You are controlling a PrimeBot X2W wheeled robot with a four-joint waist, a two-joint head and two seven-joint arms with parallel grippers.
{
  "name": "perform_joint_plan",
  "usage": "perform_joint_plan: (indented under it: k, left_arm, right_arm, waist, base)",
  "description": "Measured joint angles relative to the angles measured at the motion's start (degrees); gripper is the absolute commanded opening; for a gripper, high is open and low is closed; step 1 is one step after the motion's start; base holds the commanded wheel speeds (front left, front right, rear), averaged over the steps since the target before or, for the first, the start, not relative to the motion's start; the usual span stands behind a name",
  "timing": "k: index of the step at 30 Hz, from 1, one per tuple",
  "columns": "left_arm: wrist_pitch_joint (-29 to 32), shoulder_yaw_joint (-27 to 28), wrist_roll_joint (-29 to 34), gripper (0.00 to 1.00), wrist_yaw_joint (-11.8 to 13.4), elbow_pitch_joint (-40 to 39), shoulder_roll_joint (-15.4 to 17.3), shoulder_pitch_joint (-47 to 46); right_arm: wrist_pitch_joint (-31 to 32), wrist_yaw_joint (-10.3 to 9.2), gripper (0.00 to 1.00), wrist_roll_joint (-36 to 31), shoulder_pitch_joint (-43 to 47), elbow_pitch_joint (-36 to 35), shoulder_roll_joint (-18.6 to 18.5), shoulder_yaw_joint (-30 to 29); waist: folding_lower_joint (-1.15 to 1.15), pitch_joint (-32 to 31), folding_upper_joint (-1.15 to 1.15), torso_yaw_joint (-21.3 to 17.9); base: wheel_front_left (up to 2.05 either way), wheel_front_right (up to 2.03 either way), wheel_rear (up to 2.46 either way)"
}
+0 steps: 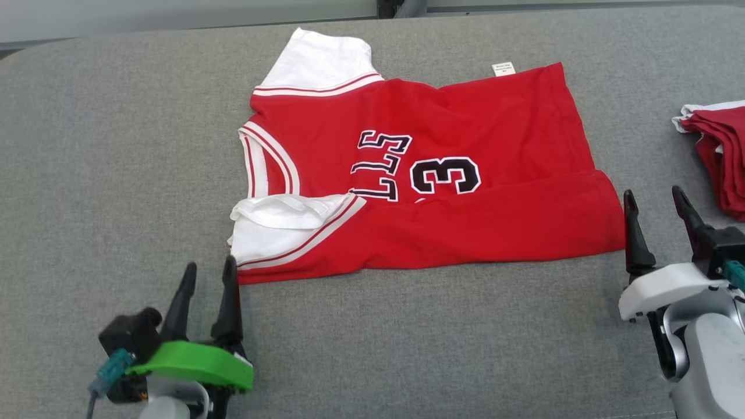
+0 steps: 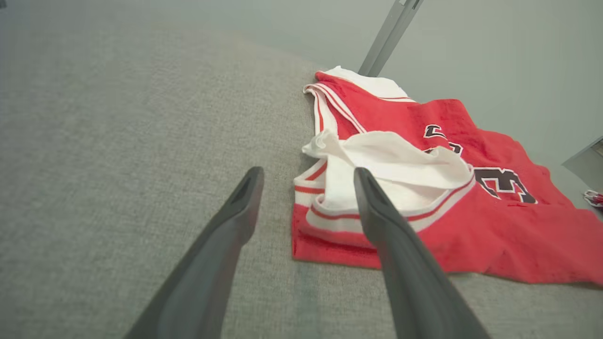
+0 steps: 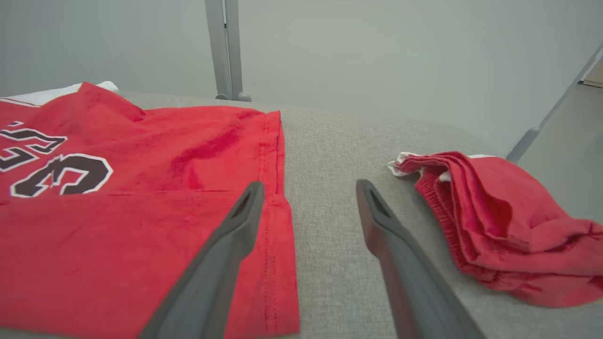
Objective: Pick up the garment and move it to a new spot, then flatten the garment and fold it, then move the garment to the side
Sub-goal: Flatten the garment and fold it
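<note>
Jersey [image 1: 442, 174], red with white sleeves and a big number 3, lies spread on a grey cushion [image 1: 116, 145], filling the middle of the head view and reaching toward 12 o'clock. Its collar points to 9 o'clock and its hem to 3 o'clock. The near long side is folded up over the front, and the near sleeve [image 1: 285, 218] lies bunched and turned in over the chest. A small white tag [image 1: 503, 68] sticks out from the far edge at about 1 o'clock.

The left gripper [image 1: 210, 263] sits at 7 o'clock with its two dark fingers parted by a modest gap and nothing between them. Its inner fingertip stands right at the jersey's near collar-side corner; whether it touches the cloth cannot be told. In the left wrist view that finger [image 2: 377, 212] crosses in front of the white sleeve, while the other is over bare cushion.

The right gripper [image 1: 653, 193] sits at 4 o'clock, spread wide and holding nothing. One fingertip stands just beside the near corner of the hem; in the right wrist view it [image 3: 245, 212] lies over the hem's stitched edge, and the other is over bare cushion.

A second pile of red clothes [image 1: 719, 157] lies at 3 o'clock, apart from the jersey.
</note>
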Motion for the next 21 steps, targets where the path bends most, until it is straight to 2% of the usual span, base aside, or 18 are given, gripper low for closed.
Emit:
perform_joint_plan:
  k: [3,9,13,19,20,21]
  left_arm:
    - [0.89,-1.12,-1.35,1.00,-0.02,2.55,-0.80,2.58]
    - [2.38,-2.57,-2.45,1.00,0.12,6.23,-1.45,2.01]
    - [3.38,-2.58,-2.61,1.00,1.05,9.14,-1.53,-0.21]
    - [4.05,-2.69,-4.13,1.00,0.80,12.48,-1.69,-3.51]
    - [4.10,-2.71,-4.63,0.95,0.75,12.87,-1.72,-4.00]
    - [4.10,-2.85,-4.93,0.68,0.74,13.27,-1.75,-4.52]
  right_arm:
    - [0.00,0.00,1.00,0.26,2.16,-0.77,0.44,-1.13]
    - [0.00,-0.01,1.00,1.07,3.70,0.11,0.75,-1.30]
    - [0.00,-0.01,1.00,3.31,3.54,4.66,0.67,1.36]
    - [0.00,-0.01,1.00,8.20,0.25,10.38,0.01,4.91]
    - [0.00,-0.01,1.00,9.01,-0.18,11.47,-0.19,5.58]
    - [0.00,-0.01,1.00,9.92,-0.68,12.49,-0.37,6.27]
  waist:
    - [0.00,-0.82,0.00,-0.03]
    - [0.00,-1.71,0.00,-0.02]
    - [0.00,-1.88,0.00,-0.41]
    - [0.00,-1.44,0.00,-0.79]
    - [0.00,-1.31,0.00,-0.79]
    - [0.00,-1.17,0.00,-0.79]
  base:
    - [0.00,0.00,0.00]
    - [0.00,0.00,0.00]
    - [0.00,0.00,0.00]
    - [0.00,0.00,0.00]
    - [0.00,0.00,0.00]
    - [0.00,0.00,0.00]
